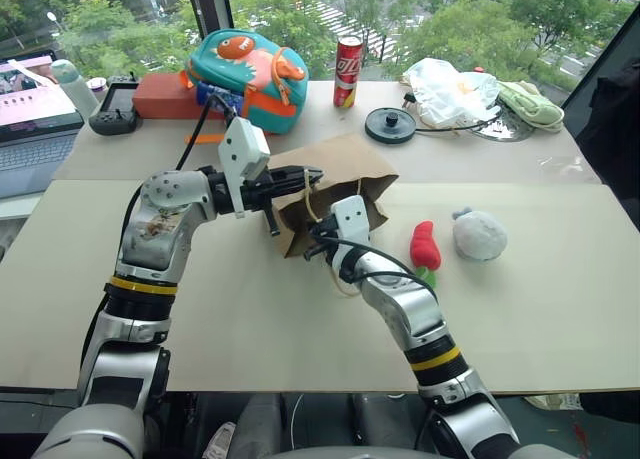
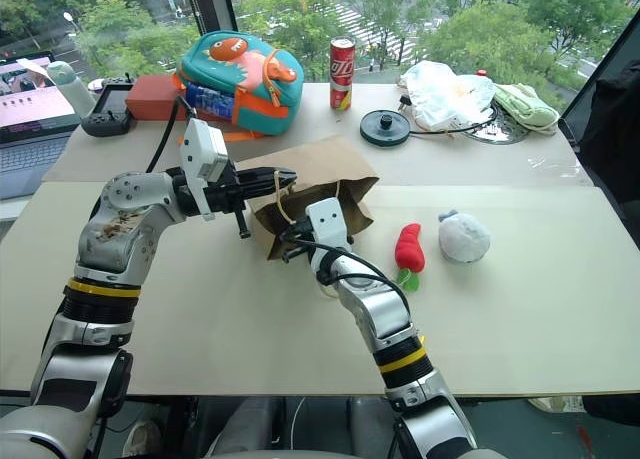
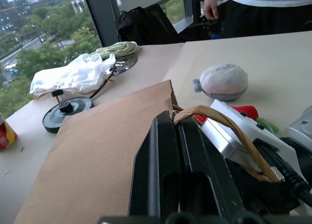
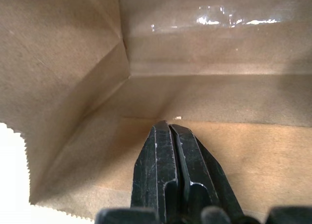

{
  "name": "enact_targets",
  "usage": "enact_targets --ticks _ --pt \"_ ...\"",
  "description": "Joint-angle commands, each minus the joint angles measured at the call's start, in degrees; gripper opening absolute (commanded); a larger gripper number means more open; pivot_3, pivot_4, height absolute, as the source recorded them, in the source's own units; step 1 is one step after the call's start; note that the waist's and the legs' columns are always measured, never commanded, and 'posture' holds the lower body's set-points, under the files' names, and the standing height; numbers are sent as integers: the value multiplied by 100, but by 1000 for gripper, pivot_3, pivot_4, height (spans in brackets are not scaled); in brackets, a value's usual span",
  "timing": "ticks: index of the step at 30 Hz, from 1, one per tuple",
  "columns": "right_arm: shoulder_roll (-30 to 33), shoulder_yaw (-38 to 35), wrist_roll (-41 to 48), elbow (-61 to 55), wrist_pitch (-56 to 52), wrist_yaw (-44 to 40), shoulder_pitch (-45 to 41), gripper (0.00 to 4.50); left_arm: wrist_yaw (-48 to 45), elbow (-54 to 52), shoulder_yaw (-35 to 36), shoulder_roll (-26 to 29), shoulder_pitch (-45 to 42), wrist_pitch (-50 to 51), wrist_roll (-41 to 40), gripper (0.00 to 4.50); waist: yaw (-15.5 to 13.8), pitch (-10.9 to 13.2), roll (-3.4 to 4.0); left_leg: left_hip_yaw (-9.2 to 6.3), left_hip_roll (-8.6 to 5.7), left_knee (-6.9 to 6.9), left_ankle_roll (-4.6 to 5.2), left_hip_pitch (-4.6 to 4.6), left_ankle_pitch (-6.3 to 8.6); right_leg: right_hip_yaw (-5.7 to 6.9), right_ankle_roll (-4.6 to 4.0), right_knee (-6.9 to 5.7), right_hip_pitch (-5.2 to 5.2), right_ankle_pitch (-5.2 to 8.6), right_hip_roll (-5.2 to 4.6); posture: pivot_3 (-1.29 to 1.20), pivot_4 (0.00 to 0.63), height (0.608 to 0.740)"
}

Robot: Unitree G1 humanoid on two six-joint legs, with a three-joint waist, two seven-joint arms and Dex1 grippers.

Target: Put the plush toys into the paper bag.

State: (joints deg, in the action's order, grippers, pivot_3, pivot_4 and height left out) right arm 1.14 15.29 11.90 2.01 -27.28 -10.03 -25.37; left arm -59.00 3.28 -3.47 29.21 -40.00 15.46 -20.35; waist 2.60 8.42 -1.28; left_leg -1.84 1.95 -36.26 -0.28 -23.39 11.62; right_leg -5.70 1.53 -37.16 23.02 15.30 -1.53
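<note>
The brown paper bag (image 1: 340, 164) lies on its side mid-table, its mouth toward me. My left gripper (image 1: 312, 174) is shut on the bag's upper rim by a tan cord handle (image 3: 222, 121), holding the mouth up. My right gripper (image 1: 312, 247) is shut with nothing in it, and its tips reach into the mouth. The right wrist view shows the bare brown inside of the bag past the closed fingers (image 4: 168, 151). The two plush toys lie on the table right of the bag: a red one with green parts (image 1: 425, 245) and a round grey-white ball (image 1: 480, 235).
Along the far edge stand a teal-and-orange monster backpack (image 1: 245, 74), a red can (image 1: 347, 71), a black round lid (image 1: 390, 125), a white plastic bag (image 1: 450, 89) and a pale green cloth (image 1: 530, 104). A laptop (image 1: 35, 119) sits far left. A person (image 3: 263, 9) stands off the right end of the table.
</note>
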Motion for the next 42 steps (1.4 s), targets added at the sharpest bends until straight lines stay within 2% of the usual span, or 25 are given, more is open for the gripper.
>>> enact_targets --ticks 1,8,13,21,26,29,33,39,42 --pt "19 -6 -108 -161 36 -152 112 23 33 -11 137 71 -144 -38 -7 0 3 0 0 0 0 1 0 1 0 0 0 0 0 0 0 0 150 739" --pt "92 86 -340 -183 -745 -131 251 23 56 -33 122 54 -156 -36 -12 0 6 -1 1 1 2 3 0 3 0 0 0 -2 2 0 2 0 150 739" --pt "108 -21 -387 -516 -786 -112 246 23 55 -60 100 51 -117 -70 7 0 3 -1 1 1 1 3 0 5 0 0 0 -2 0 0 1 0 150 739" --pt "251 -759 321 -2648 -516 -506 597 23 54 -62 87 55 -47 -122 35 0 -6 -1 1 0 0 3 0 -10 0 0 0 1 9 0 0 0 150 739" --pt "369 -916 826 -3372 -740 -731 793 23 57 -51 77 31 -29 -132 45 0 2 -1 2 0 1 3 0 -6 0 1 1 1 7 0 1 0 150 739" --pt "400 -790 855 -3342 -791 -733 935 23 78 -37 73 -15 -70 -96 28 0 6 -1 1 1 2 3 0 -3 0 1 1 0 6 0 2 0 150 739" --pt "218 -870 599 -2656 -964 -244 1129 23 201 -11 174 -122 -208 189 -143 0 -3 -1 1 1 1 2 0 -1 0 1 1 1 4 0 2 0 150 739" --pt "-87 -978 545 -2225 -446 -72 1312 23 555 -10 498 -315 -518 1030 -629 0 -11 -1 1 2 0 1 0 -11 0 1 1 3 9 0 1 0 150 739" --pt "-118 -938 464 -2173 -225 -109 1368 23 562 0 494 -308 -567 1061 -593 0 4 -1 2 1 1 3 0 -8 0 0 1 3 9 1 1 0 150 739"
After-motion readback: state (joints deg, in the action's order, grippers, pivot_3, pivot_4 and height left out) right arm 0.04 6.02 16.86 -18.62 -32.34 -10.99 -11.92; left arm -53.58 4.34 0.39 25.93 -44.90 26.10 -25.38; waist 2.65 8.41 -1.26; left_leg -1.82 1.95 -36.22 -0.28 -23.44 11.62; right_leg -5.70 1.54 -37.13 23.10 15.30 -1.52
